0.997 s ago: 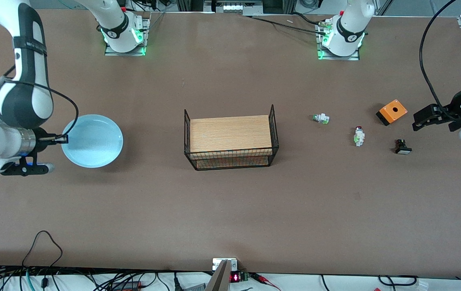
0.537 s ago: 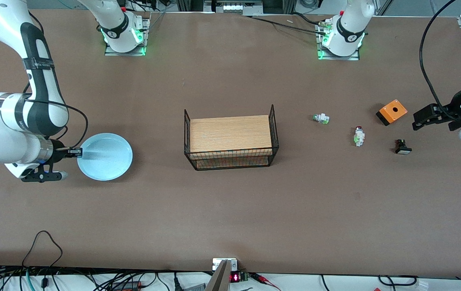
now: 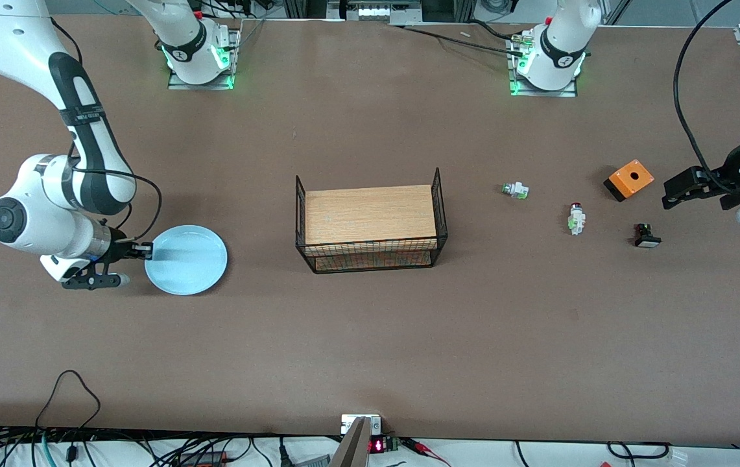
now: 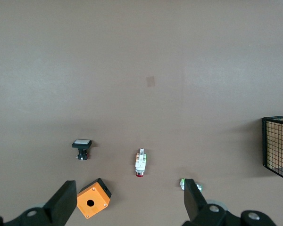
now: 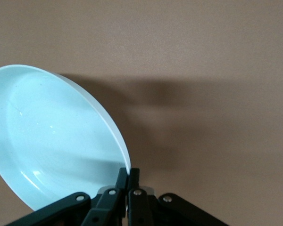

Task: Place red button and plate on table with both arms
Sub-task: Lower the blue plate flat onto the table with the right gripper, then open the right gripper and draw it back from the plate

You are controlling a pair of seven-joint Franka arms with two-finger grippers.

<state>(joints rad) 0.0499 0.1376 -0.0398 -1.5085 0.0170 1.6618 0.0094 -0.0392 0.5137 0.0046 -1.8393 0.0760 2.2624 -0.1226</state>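
Across the whole scene spreads the large matte brown counter [image 3: 370, 337], with the two white arms' bases lit green along its edge farthest from the front camera and a tangle of cables along its nearest edge. No writing can be read on anything.

At the counter's middle stands the black wire basket with a light wooden board [image 3: 371, 224], the landmark for everything else. Toward the right arm's end of the counter from the basket, the round pale blue shallow plate [image 3: 187, 259] is held by its rim: the right end effector [image 3: 147, 250] is narrowed to a pinch on that rim, as the right wrist view shows with the two black fingers [image 5: 133, 181] clamped on the plate's edge [image 5: 52, 136]. The plate casts a shadow on the counter; whether it touches the surface I cannot tell.

Toward the left arm's end from the basket lie four small parts, well apart from it: a white part with a green cap [image 3: 515, 190], then the small white red button with its dark red cap and green side marks [image 3: 576, 218], then a black part with a white cap [image 3: 646, 236] and an orange box with a round hole [image 3: 629, 179]. The left end effector [image 3: 674, 194] hangs wide open over the counter by the orange box, apart from the red button [image 4: 140, 162].
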